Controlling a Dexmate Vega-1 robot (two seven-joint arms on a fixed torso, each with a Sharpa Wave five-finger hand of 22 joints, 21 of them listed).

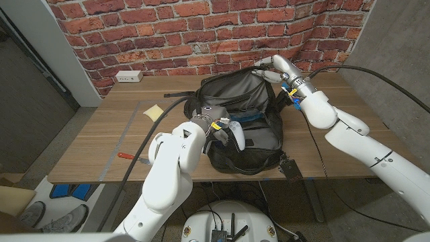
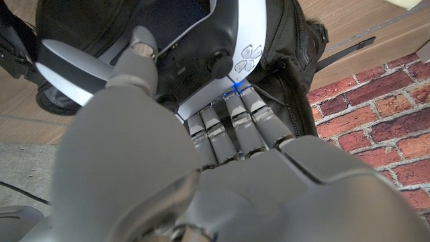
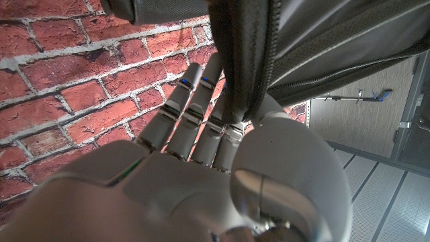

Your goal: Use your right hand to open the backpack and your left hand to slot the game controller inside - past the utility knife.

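The right hand (image 1: 274, 67) grips the far edge of the backpack (image 1: 243, 101) and lifts it, so the mouth gapes. The left hand (image 1: 216, 128) holds the game controller (image 1: 236, 132) over the bag's near left side, just at the opening. Keep the flap held high while the controller slides in. The utility knife (probably the orange thing on the table's near left (image 1: 129, 155)) lies well apart.

Right hand (image 1: 275, 68) holds the backpack's (image 1: 245, 144) flap up at the far side, so the mouth gapes dark and wide. Left hand (image 1: 216, 129) with the game controller (image 1: 236, 132) hangs over the near rim. Brick wall (image 1: 175, 33) close behind.
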